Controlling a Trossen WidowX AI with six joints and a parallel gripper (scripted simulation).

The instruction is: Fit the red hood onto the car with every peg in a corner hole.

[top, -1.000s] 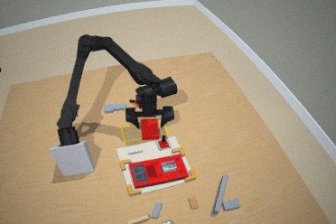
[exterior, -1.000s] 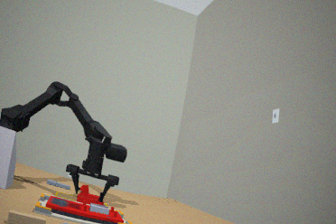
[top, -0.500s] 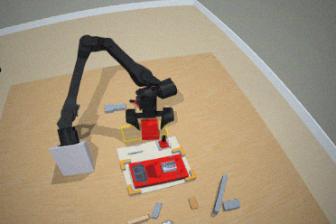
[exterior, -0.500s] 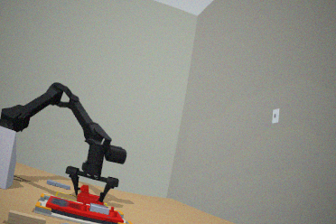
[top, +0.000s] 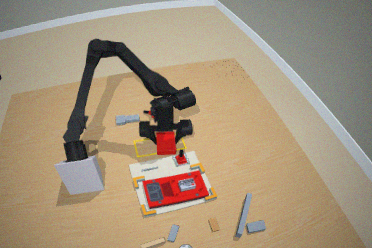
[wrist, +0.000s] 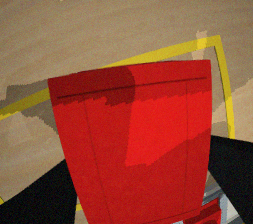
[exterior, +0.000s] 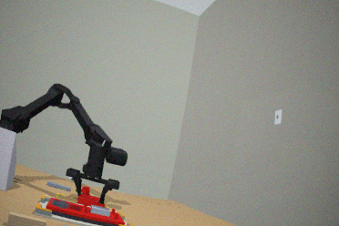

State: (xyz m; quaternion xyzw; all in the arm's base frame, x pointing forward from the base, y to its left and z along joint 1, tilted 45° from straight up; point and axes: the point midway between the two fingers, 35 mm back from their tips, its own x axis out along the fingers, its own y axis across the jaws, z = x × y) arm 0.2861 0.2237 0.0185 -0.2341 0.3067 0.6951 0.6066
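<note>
The red hood point(top: 166, 144) point(wrist: 161, 130) is inside a yellow outline behind the jig; its corner holes cannot be made out. My gripper point(top: 166, 142) point(exterior: 91, 198) points down around it, shut on its two long sides with the fingers partly closed. In the wrist view black fingers meet both side edges, and the roof hides their tips. The red chassis point(top: 170, 195) point(exterior: 68, 210) sits in the jig point(top: 141, 169), in front of the hood, with the grey engine block point(top: 187, 184) point(exterior: 100, 210) on its deck. The pegs are too small to tell apart.
A small red part with a black knob point(top: 181, 158) stands at the jig's back edge, close to the hood. A grey piece point(top: 127, 119) lies behind left. A long grey bar point(top: 244, 215), grey blocks and tan pieces lie in front of the jig.
</note>
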